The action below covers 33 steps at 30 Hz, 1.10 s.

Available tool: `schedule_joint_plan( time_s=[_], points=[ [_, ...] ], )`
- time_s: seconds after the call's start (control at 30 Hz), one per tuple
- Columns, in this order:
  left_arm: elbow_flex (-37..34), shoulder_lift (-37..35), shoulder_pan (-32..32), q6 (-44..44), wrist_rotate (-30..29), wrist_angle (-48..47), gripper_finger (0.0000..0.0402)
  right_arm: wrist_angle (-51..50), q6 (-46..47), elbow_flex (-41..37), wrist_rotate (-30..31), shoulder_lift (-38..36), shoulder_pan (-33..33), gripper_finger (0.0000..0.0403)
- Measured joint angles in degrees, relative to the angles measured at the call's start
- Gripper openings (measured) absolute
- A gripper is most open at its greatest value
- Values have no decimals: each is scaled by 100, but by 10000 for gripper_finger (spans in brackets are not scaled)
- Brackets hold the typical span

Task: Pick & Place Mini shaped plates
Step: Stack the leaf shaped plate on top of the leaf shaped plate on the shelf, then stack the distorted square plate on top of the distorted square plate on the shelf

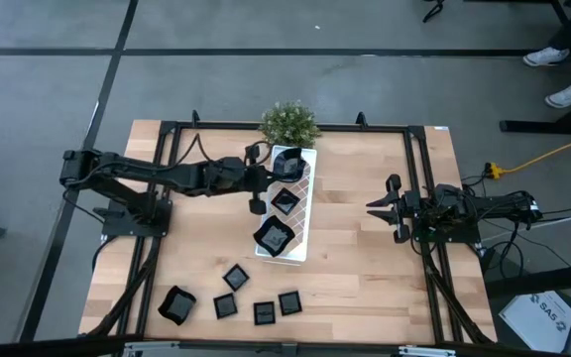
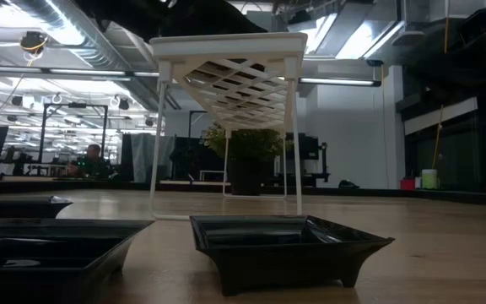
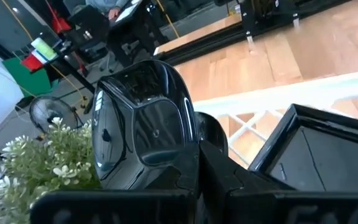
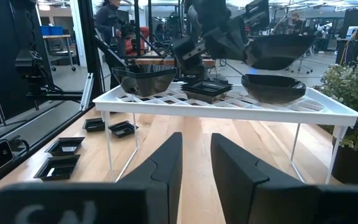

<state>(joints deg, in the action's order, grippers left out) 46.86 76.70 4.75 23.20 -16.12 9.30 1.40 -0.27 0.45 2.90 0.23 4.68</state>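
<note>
Plate (image 4: 277,50), round, glossy black, clamped by its rim in my left end effector (image 1: 259,177), held just above white tray (image 1: 303,211) at the end nearest potted plant (image 1: 288,121). Rim grip leaves the bowl tilted before set-down. Approx. three plates already on tray; others on bench (image 1: 365,248) beyond tray's far end. Right end effector (image 1: 385,206) idle, part open, holding nothing, well apart from tray.

In the high view the tray (image 1: 308,171) sits at table centre, plant (image 1: 288,121) above it, three dishes (image 1: 275,236) on it, five more dishes (image 1: 230,292) lower left.
</note>
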Motion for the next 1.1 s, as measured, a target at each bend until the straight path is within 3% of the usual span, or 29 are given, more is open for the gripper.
schedule_joint_plan(
  time_s=[0.4, 0.9, 1.1],
  points=[
    [1, 114, 0, 0, -18, 79, 5, 1, 0, 0, 0, 1, 1, 85],
    [1, 113, -15, -230, -92, 80, 53, 0, 0, 0, 0, 1, 0, 85],
    [1, 86, -70, -315, -108, 80, 54, 1, 0, 0, 0, 0, 1, 85]
  ],
)
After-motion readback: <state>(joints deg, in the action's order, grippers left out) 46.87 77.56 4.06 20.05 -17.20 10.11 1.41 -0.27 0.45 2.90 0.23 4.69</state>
